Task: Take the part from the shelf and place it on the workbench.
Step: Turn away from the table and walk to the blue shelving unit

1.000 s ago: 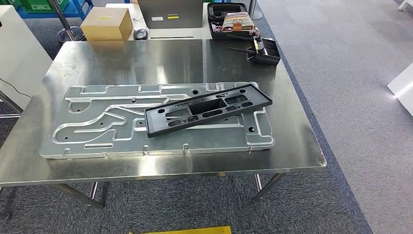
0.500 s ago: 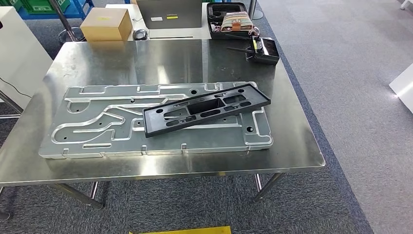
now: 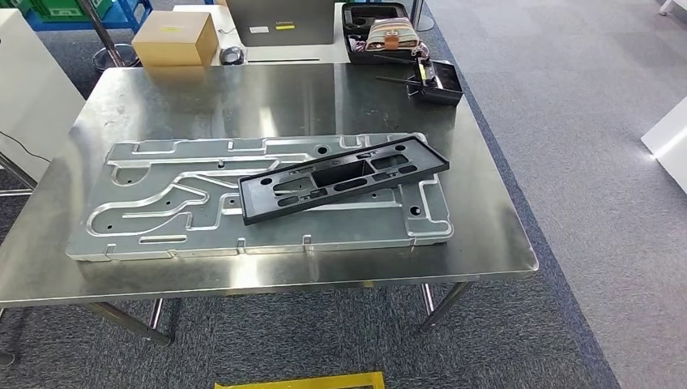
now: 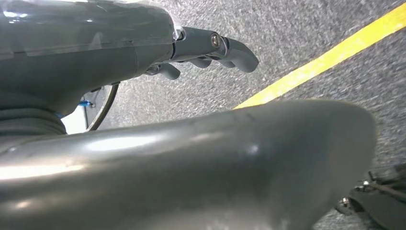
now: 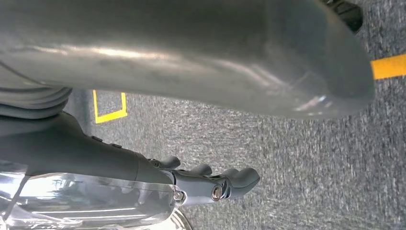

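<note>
A long black plastic frame part (image 3: 344, 180) lies at a slant on a big machined aluminium plate (image 3: 162, 211), which rests flat on the steel workbench (image 3: 243, 97). My left hand (image 4: 210, 48) hangs over grey carpet with its fingers loosely extended and nothing in them. My right hand (image 5: 210, 184) also hangs above the carpet, fingers apart and empty. Both hands are well away from the part.
At the bench's far edge stand a cardboard box (image 3: 176, 38), a grey laptop (image 3: 279, 20) and a black tray of tools (image 3: 437, 83). A white cabinet (image 3: 28, 89) stands on the left. Yellow floor tape (image 3: 300, 381) lies near my feet.
The whole picture has shifted slightly up and left, so the camera has moved. The black part and the plate keep their places on the bench.
</note>
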